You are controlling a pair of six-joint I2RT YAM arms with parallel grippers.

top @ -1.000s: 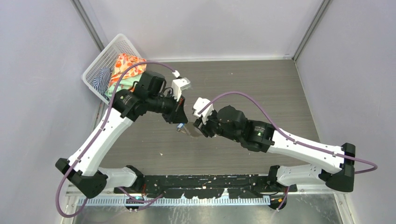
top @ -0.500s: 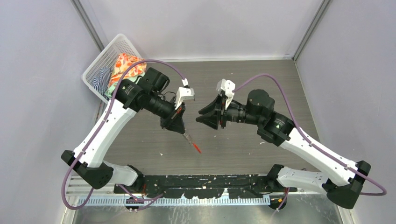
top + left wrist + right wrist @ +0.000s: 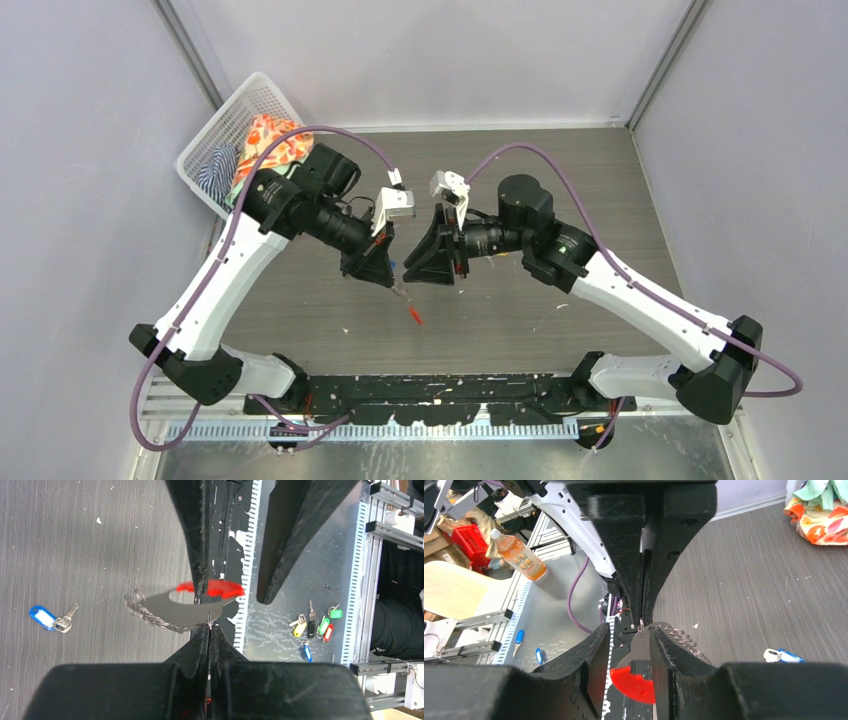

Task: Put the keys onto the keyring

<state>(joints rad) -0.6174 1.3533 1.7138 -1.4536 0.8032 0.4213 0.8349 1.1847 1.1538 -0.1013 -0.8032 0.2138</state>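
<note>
My left gripper [image 3: 390, 283] [image 3: 209, 627] is shut on the thin wire ring of the keyring [image 3: 413, 317], which hangs above the table. In the left wrist view the keyring's flat grey plate [image 3: 170, 607], chain and red oval tag stick out past the fingertips. My right gripper [image 3: 410, 272] [image 3: 631, 630] faces it, open, its fingers near the plate and red tag [image 3: 634, 682] but not around them. Neither finger [image 3: 669, 655] touches the plate. A blue-headed key [image 3: 42, 617] [image 3: 784, 655] lies on the table, away from both grippers.
A white basket [image 3: 215, 125] with cloths stands at the back left. Several coloured key tags [image 3: 315, 625] lie on the metal shelf beyond the table's near edge. The black rail [image 3: 440, 385] runs along the near edge. An orange bottle [image 3: 519, 555] stands off the table.
The right gripper pulled back to the right, then came in again towards the keyring's plate and tag. The left gripper stayed shut on the keyring, which now hangs from it.
</note>
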